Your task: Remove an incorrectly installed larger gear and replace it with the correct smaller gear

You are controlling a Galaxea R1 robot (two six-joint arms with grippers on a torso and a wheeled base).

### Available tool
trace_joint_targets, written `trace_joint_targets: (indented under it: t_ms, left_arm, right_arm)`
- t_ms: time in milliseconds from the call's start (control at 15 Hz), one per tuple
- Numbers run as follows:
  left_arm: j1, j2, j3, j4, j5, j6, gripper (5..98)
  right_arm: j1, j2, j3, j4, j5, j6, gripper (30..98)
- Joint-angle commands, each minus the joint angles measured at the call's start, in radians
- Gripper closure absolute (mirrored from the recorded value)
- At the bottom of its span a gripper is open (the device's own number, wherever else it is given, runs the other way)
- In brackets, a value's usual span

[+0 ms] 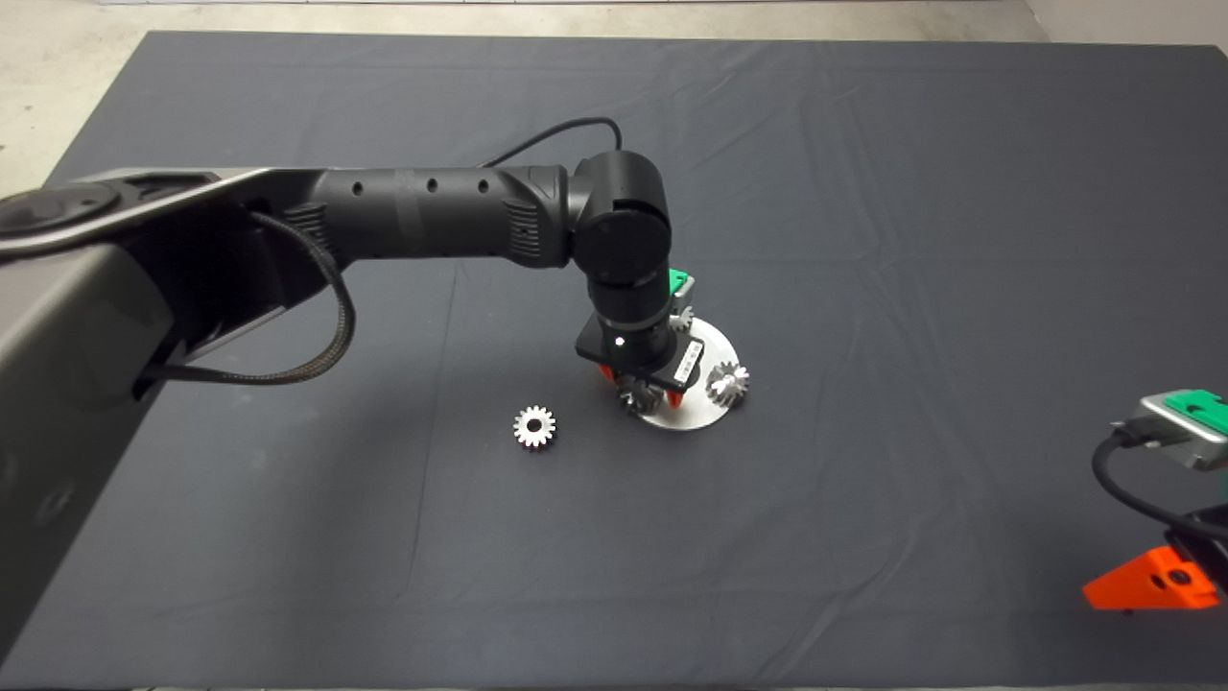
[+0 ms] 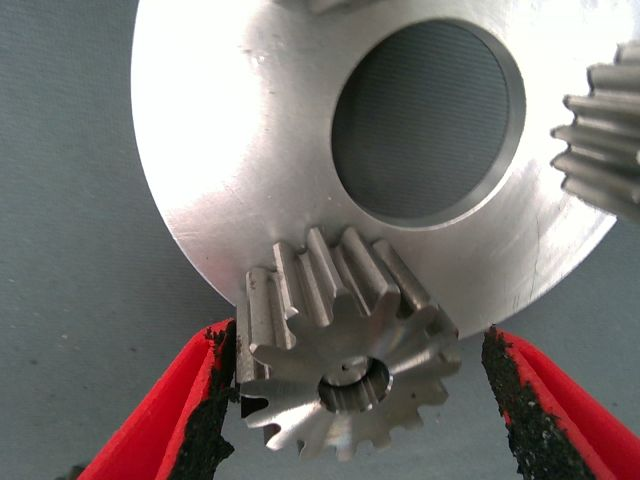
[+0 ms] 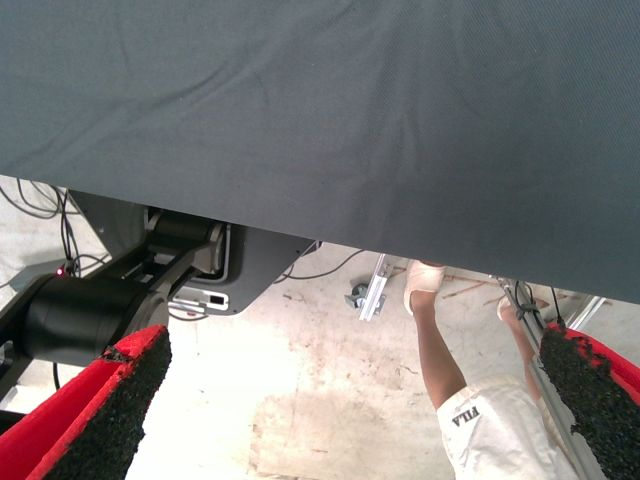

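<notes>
On the dark mat [image 1: 863, 192], with wide bare cloth all round, the left arm comes in from 9 o'clock and puts the left gripper [image 1: 641, 389] over the round metal plate [image 1: 705, 413] near centre. Its fingers [image 2: 195, 400] stand open around the larger gear [image 2: 345, 365] at the plate's 7 o'clock edge, one pad touching the teeth, the other just clear. The smaller gear [image 1: 534, 426] lies flat alone at the plate's 9 o'clock, well apart; the right gripper [image 1: 1156, 576] waits open at 4 o'clock by the mat edge.
</notes>
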Motion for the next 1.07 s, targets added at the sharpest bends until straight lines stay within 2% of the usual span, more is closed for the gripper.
trace_joint_targets:
  t_ms: [0, 67, 133, 400, 467, 600, 667, 733, 800, 1000]
  left_arm:
    - [-0.014, 0.009, 0.003, 0.002, -0.019, -0.004, 42.5]
    - [-0.014, 0.008, 0.012, 0.003, -0.019, -0.003, 42.6]
    - [-0.014, 0.008, 0.014, 0.007, -0.019, -0.001, 46.8]
    - [-0.014, 0.009, 0.006, 0.012, -0.016, 0.002, 49.0]
    - [-0.014, 0.011, 0.005, 0.023, -0.014, 0.002, 52.6]
    - [-0.014, 0.017, -0.012, 0.028, -0.011, 0.004, 52.6]
    - [-0.014, 0.017, -0.017, 0.028, -0.003, 0.004, 52.6]
    - [-0.013, 0.017, -0.008, 0.032, 0.024, 0.004, 52.9]
    - [-0.014, 0.017, -0.007, 0.039, 0.039, 0.004, 54.2]
    - [-0.014, 0.019, 0.006, 0.052, 0.044, 0.007, 56.0]
  right_arm:
    - [0.013, -0.007, 0.006, 0.033, -0.008, 0.003, 30.8]
    - [0.013, -0.007, 0.006, 0.033, -0.008, 0.003, 30.8]
    - [0.013, -0.007, 0.006, 0.033, -0.008, 0.003, 30.8]
    - [0.013, -0.006, 0.006, 0.033, -0.008, 0.004, 30.8]
    - [0.013, -0.006, 0.006, 0.033, -0.008, 0.004, 30.8]
    - [0.013, -0.006, 0.006, 0.033, -0.008, 0.004, 30.8]
    - [0.013, -0.006, 0.006, 0.033, -0.008, 0.003, 30.8]
    - [0.013, -0.007, 0.006, 0.033, -0.008, 0.004, 30.8]
    - [0.013, -0.008, 0.006, 0.033, -0.008, 0.004, 30.8]
    - [0.013, -0.008, 0.006, 0.033, -0.008, 0.004, 30.8]
